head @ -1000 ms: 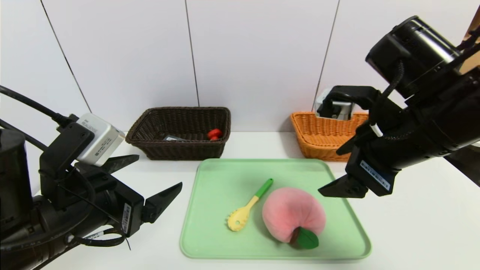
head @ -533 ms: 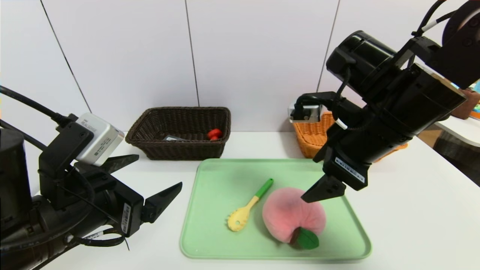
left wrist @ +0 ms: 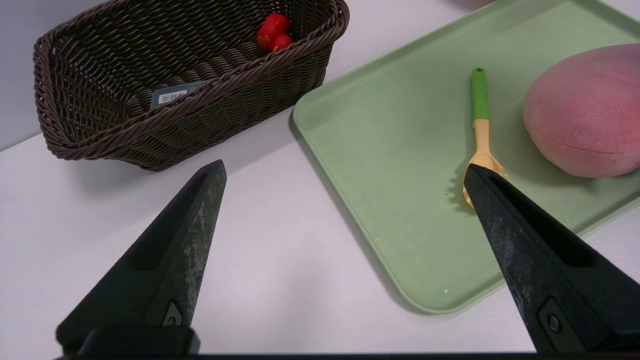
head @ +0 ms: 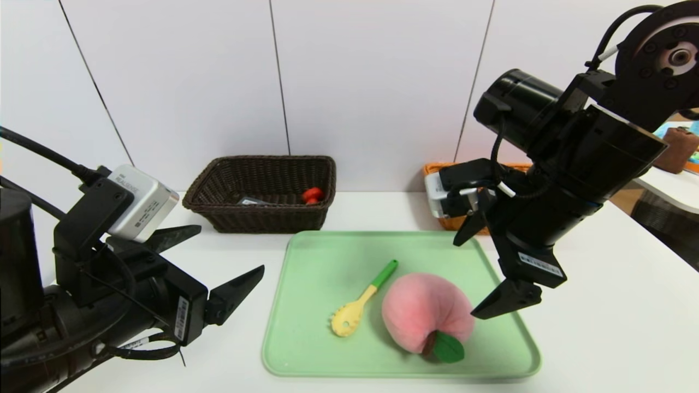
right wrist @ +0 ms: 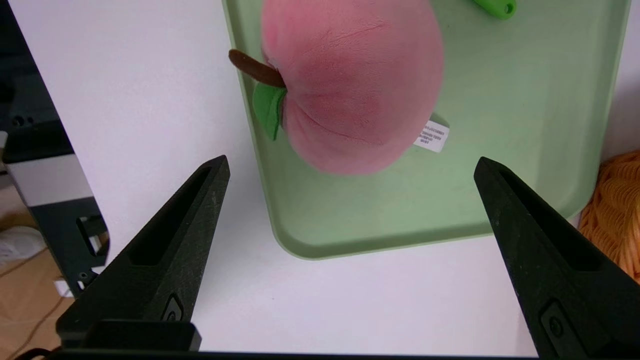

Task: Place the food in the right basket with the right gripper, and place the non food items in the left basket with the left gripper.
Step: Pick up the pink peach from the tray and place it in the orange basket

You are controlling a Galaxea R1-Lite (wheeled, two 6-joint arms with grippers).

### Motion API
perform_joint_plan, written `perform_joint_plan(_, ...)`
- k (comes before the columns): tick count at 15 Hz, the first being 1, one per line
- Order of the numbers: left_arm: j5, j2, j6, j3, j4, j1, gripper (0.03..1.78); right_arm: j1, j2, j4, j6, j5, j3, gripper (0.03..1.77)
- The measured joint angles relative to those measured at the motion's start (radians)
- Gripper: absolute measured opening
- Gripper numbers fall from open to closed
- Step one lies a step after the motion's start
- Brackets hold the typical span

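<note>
The food, a fuzzy pink plush peach [head: 426,314] [right wrist: 350,85] with a green leaf and brown stem, lies on the green tray [head: 327,262]. My right gripper [head: 464,279] [right wrist: 351,161] hangs open over the tray's right side, just right of the peach and not touching it. A yellow pasta spoon [head: 360,305] [left wrist: 480,120] with a green handle lies left of the peach. The left basket [head: 262,218], dark brown, holds a red duck [head: 312,195] [left wrist: 273,31] and a grey case [head: 252,201] [left wrist: 172,95]. My right arm largely hides the right basket [head: 430,168] [right wrist: 612,200]. My left gripper [head: 231,248] [left wrist: 344,165] waits open, left of the tray.
White wall panels rise directly behind both baskets. The white table [head: 600,327] has bare surface right of the tray and in front of the dark basket. A second table with objects shows at the far right edge.
My right arm turned and lowered beside the peach. The left arm stayed still.
</note>
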State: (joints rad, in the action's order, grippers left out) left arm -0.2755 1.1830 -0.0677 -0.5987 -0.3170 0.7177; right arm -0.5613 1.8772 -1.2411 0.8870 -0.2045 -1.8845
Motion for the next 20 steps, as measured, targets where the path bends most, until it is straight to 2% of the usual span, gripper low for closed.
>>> perform_joint_plan(2,0.000,0.000,0.000,0.001,0.000,0.000,1.69,0.005,0.003,-0.003,0.069,-0.006,0.003,1.69)
perform_joint_plan(5,0.000,0.000,0.000,0.001,0.000,0.000,1.69,0.006,0.019,-0.002,0.093,-0.018,0.012,1.69)
perform_joint_plan(7,0.000,0.000,0.001,0.001,0.000,0.000,1.69,0.006,0.030,0.008,0.109,-0.058,0.027,1.69)
perform_joint_plan(20,0.000,0.001,0.000,-0.003,0.001,0.000,1.69,-0.006,0.145,0.090,0.116,-0.060,0.102,1.70)
